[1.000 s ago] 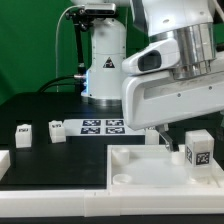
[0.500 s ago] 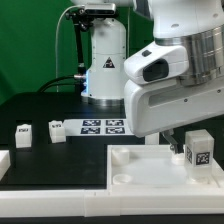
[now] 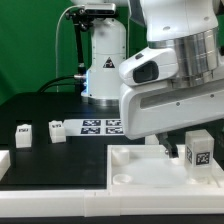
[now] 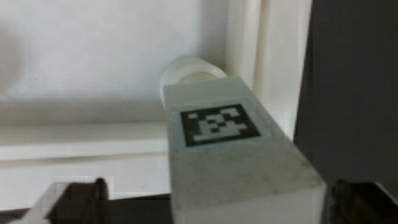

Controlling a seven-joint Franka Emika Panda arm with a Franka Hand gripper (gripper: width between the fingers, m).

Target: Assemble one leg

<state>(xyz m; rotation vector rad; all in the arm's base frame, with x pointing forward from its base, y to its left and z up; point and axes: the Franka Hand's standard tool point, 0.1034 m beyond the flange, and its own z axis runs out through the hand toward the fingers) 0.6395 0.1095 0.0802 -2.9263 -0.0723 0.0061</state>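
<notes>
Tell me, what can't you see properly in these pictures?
- Gripper: exterior view, the arm hides most of it.
- Leg, bottom end: wrist view, blurred and behind the leg itself.
- Other legs, tags: exterior view, too small.
- Panel: exterior view, right edge cuts it off.

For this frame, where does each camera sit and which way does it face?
Exterior view: off the arm, facing the robot base across the table, over the white panel and marker board; the arm fills the exterior view's right.
Wrist view: on the wrist, looking along the gripper at the tagged leg; of the robot, only dark fingertips show.
Shared: that leg and the white panel beneath it.
</notes>
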